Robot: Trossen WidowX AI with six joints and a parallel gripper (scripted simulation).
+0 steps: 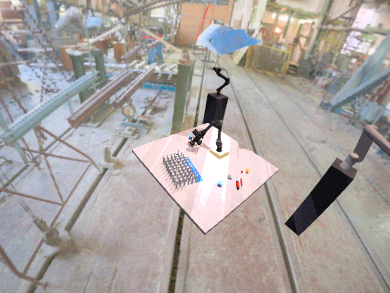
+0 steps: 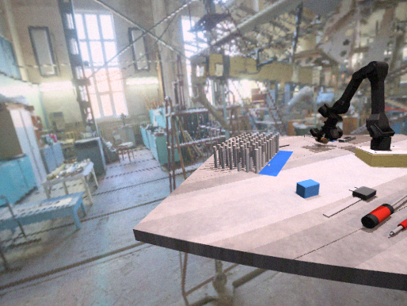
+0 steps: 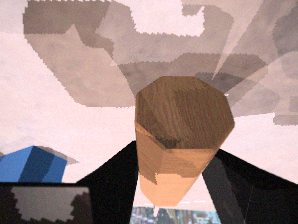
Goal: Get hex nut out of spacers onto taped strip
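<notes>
The gripper (image 1: 193,143) (image 2: 321,138) (image 3: 171,172) is shut on an eight-sided wooden handle (image 3: 182,115), low over the table behind the spacer field. The tool's working end cannot be made out. The grey metal spacers (image 1: 180,169) (image 2: 256,156) stand upright in rows. The blue taped strip (image 1: 195,170) (image 2: 279,162) lies along one side of them. A tiny pale spot (image 2: 269,164) shows on the strip near the spacers; whether it is the nut cannot be told.
A blue block (image 1: 190,137) (image 3: 35,166) lies near the gripper. Another blue block (image 1: 219,184) (image 2: 307,189), a dark block (image 1: 229,177) (image 2: 364,193) with a thin strip, a red-and-black screwdriver (image 1: 237,184) (image 2: 381,216) and a red pen-like tool (image 1: 241,182) (image 2: 402,225) lie farther off.
</notes>
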